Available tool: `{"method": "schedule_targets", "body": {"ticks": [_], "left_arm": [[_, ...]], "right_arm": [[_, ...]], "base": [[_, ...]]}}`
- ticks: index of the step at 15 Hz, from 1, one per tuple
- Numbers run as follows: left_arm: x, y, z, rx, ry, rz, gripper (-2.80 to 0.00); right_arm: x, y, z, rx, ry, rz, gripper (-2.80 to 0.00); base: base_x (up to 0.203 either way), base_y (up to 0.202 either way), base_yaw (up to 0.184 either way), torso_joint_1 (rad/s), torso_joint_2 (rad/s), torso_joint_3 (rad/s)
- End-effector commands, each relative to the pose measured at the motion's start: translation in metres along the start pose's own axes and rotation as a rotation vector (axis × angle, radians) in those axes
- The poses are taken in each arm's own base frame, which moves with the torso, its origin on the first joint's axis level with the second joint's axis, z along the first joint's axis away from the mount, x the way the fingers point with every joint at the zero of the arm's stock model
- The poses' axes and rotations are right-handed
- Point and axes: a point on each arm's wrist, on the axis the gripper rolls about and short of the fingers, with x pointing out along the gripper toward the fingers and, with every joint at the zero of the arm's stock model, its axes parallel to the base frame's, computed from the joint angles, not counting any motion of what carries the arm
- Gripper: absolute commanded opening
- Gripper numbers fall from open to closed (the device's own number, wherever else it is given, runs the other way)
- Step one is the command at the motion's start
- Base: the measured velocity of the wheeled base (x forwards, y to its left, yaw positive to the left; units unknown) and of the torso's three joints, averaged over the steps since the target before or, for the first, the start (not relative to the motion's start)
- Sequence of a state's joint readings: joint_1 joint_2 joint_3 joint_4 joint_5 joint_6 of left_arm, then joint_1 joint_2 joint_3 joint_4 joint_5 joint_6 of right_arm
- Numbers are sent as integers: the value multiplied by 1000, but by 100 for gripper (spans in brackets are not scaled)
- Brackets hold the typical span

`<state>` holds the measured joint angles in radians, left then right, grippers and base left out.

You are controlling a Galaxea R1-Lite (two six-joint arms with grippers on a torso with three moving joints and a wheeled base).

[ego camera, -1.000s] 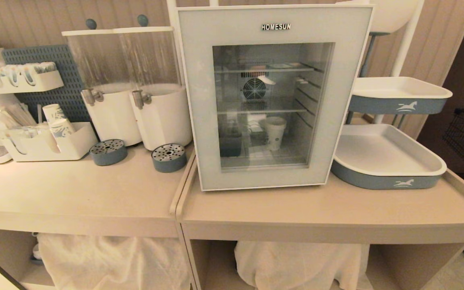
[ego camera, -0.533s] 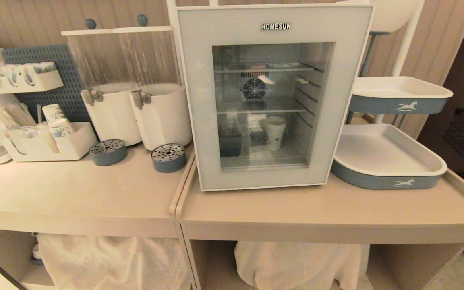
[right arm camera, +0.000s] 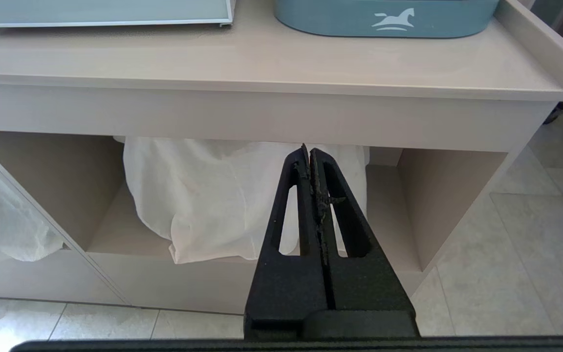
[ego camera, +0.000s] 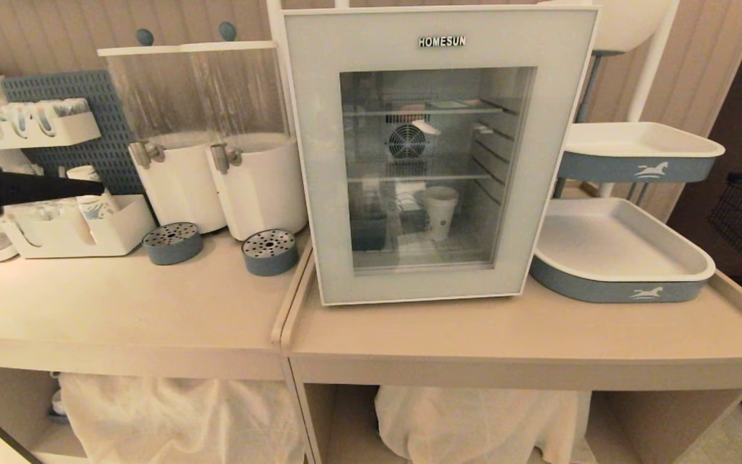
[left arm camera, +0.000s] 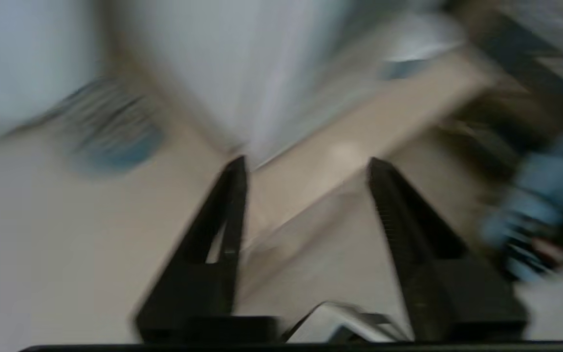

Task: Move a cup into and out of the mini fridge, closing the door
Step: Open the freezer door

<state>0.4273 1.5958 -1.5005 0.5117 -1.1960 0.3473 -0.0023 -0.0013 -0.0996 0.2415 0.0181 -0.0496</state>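
- The right gripper (right arm camera: 311, 161) hangs low in front of the counter (right arm camera: 262, 54), below its edge, with its fingers pressed together on nothing. It looks parked, so it brings little risk unless it is called on to help.
- The left gripper (left arm camera: 306, 171) has its fingers spread with nothing between them. In the head view it shows as a dark shape (ego camera: 55, 187) at the far left, level with the white organiser (ego camera: 113, 232) and just in front of the stacked cups (ego camera: 91, 193).
- The risk there is a sideways brush: a fast sweep could topple those cups or drag the organiser, and the wrist view is heavily smeared, so the clearance cannot be read.
- The two dispensers (ego camera: 229, 161) and their round drip trays (ego camera: 270, 251) stand between that arm and the mini fridge (ego camera: 438, 154); a straight reach across could clip a tap.
- The door (ego camera: 319, 161) is fully closed, so it must be pulled open first; a grip slipping off its frame could slide the whole fridge along the counter.
- The cup (ego camera: 440, 212) stands upright on the lower shelf behind the glass. It looks light, so a clumsy pinch could crush or tip it.
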Motion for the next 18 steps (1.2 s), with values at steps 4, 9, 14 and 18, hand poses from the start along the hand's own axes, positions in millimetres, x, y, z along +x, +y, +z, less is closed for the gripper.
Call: {"method": "schedule_targets", "body": {"ticks": [4, 9, 14, 18], "left_arm": [[76, 58, -14, 24, -43, -366, 0], [112, 63, -8, 141, -30, -341, 0], [178, 76, -29, 188, -23, -452, 0], [209, 71, -41, 174, -8, -519, 0]], "right_arm": [[0, 0, 0, -1, 2, 0, -280], [0, 0, 0, -1, 2, 0, -280], [0, 0, 0, 10, 1, 0, -280], [0, 0, 0, 10, 1, 0, -280]], "base": [[0, 0, 0, 0, 0, 0], [0, 0, 0, 0, 0, 0], [0, 0, 0, 0, 0, 0], [0, 0, 0, 0, 0, 0]]}}
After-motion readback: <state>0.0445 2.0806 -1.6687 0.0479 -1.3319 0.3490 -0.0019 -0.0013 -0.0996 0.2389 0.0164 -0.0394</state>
